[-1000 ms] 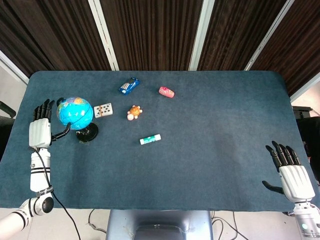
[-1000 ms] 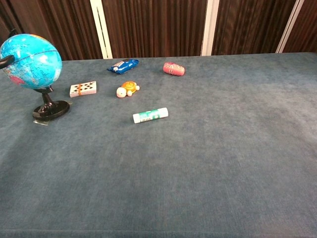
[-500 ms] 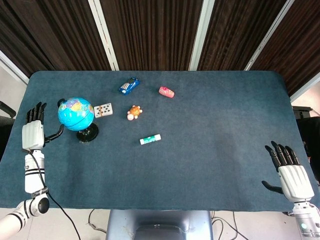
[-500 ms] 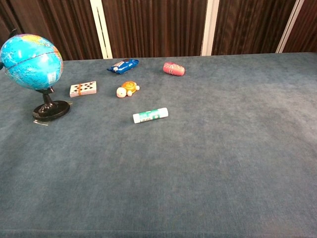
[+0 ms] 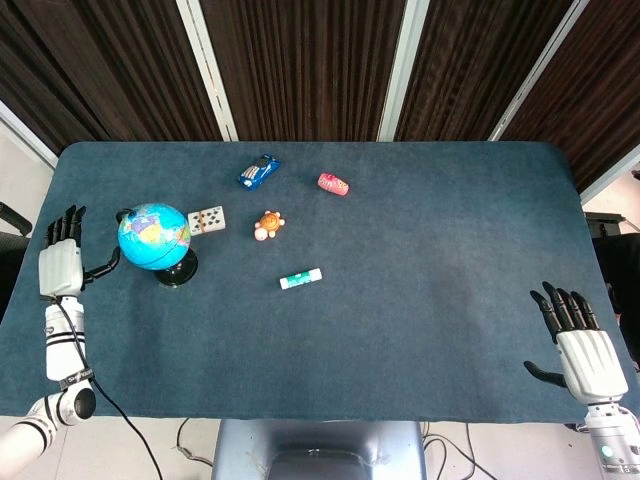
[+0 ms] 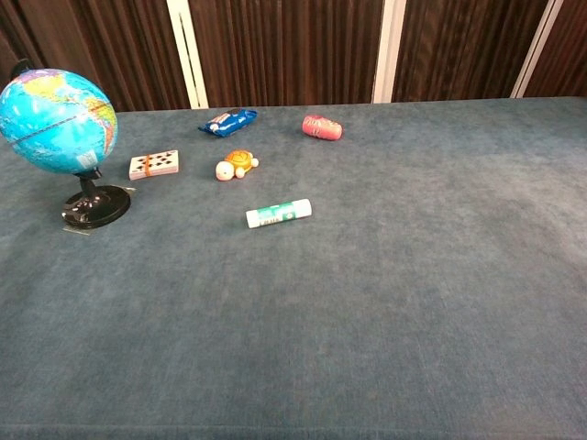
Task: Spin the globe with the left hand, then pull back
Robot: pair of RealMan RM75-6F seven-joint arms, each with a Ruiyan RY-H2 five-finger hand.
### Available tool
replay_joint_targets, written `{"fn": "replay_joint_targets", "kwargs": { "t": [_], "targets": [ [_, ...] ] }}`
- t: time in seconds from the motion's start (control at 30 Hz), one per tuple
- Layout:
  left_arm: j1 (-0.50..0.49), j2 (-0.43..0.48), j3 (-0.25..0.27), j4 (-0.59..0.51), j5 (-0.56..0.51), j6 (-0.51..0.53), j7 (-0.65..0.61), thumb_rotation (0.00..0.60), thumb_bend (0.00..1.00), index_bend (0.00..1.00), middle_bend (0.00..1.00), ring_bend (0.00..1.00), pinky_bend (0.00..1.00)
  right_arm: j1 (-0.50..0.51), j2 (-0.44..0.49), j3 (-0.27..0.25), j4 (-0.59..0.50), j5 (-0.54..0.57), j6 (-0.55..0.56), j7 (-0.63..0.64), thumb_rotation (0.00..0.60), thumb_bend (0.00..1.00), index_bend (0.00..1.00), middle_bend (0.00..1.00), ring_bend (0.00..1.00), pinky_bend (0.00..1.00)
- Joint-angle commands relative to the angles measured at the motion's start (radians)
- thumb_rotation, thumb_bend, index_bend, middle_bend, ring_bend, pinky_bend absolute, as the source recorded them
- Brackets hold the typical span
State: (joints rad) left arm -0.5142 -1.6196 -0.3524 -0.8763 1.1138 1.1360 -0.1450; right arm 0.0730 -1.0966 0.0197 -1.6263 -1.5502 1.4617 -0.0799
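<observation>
A small blue globe (image 5: 153,236) on a black stand stands upright at the left of the table; the chest view has the globe (image 6: 57,122) at its far left. My left hand (image 5: 60,263) is at the table's left edge, a short gap left of the globe, fingers straight and apart, thumb pointing toward it without touching, holding nothing. My right hand (image 5: 583,345) hovers over the table's near right corner, fingers spread, empty. Neither hand appears in the chest view.
A card deck (image 5: 207,220) lies just right of the globe. Beyond it lie an orange toy turtle (image 5: 268,225), a blue snack packet (image 5: 258,171), a pink toy (image 5: 334,184) and a green-and-white tube (image 5: 300,279).
My left hand has drawn back left, off the globe to the table's edge. The globe has turned, showing different land, and its stand has shifted slightly. The right hand has stayed put.
</observation>
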Motion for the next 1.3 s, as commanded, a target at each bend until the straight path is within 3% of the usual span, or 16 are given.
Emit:
{"fn": "replay_joint_targets", "kwargs": {
  "t": [0.03,0.27,0.43,0.53,0.97,1.3],
  "targets": [
    [0.017,0.013,0.001,-0.013,0.019,0.045,-0.014,0.391,0.31,0.00,0.00,0.00,0.04,0.000,-0.001,0.000,0.000,0.001,-0.001,-0.001,0.600,0.14,0.00,0.00,0.00,0.00],
    [0.085,0.088,0.010,-0.163,0.118,0.254,-0.055,0.408,0.37,0.00,0.00,0.00,0.04,0.001,-0.003,0.005,0.003,0.010,-0.002,-0.014,0.600,0.14,0.00,0.00,0.00,0.00],
    [0.099,0.126,0.046,-0.294,0.198,0.312,-0.041,0.442,0.37,0.00,0.00,0.00,0.04,0.001,-0.003,0.003,0.000,0.004,-0.001,-0.011,0.600,0.14,0.00,0.00,0.00,0.00],
    [0.083,0.117,0.050,-0.325,0.215,0.309,-0.022,0.471,0.36,0.00,0.00,0.00,0.04,-0.001,0.000,0.002,-0.002,0.000,0.004,-0.006,0.600,0.14,0.00,0.00,0.00,0.00],
    [-0.005,0.014,0.001,-0.263,0.142,0.224,0.056,0.470,0.34,0.00,0.00,0.00,0.04,-0.008,0.010,0.005,-0.002,-0.003,0.021,0.015,0.600,0.14,0.00,0.00,0.00,0.00],
    [-0.015,-0.002,-0.004,-0.235,0.115,0.203,0.070,0.467,0.33,0.00,0.00,0.00,0.04,-0.006,0.010,0.005,-0.002,0.000,0.015,0.013,0.600,0.14,0.00,0.00,0.00,0.00]
  ]
}}
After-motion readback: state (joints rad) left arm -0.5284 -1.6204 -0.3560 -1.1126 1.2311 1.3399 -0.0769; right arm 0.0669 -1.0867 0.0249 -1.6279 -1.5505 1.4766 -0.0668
